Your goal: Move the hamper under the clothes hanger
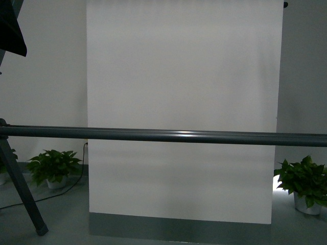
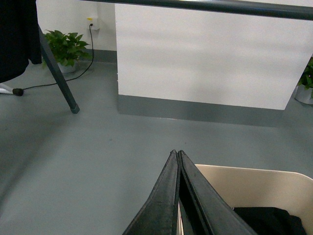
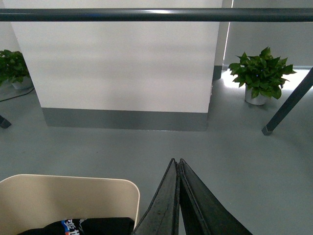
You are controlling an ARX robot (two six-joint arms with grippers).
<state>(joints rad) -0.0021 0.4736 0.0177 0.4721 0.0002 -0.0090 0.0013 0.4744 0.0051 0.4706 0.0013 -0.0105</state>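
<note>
In the front view a long, smooth, dark grey metal bar of the clothes hanger [image 1: 168, 136] runs level across the whole picture, with one slanted leg dropping to a capped foot at the lower left and a corner of black fabric [image 1: 11, 30] hanging at the upper left; behind it stand a flat white panel [image 1: 184, 102] with a grey base strip and leafy potted plants [image 1: 53, 167] on the grey floor at both sides. Neither arm nor the hamper shows here. In the left wrist view the left gripper [image 2: 176, 155] has its two tapered black fingers pressed together at the tips, holding nothing, and the hamper [image 2: 244, 183], matte beige plastic with a rounded corner and rolled rim, lies just beside and below the fingers with dark clothing [image 2: 269, 220] inside; the hanger's bar crosses above, nearer the panel. In the right wrist view the right gripper [image 3: 176, 161] is likewise closed tip to tip on nothing, the hamper's rounded beige corner sitting close beside it, black cloth with a coloured print within, the bar again overhead beyond it.
</note>
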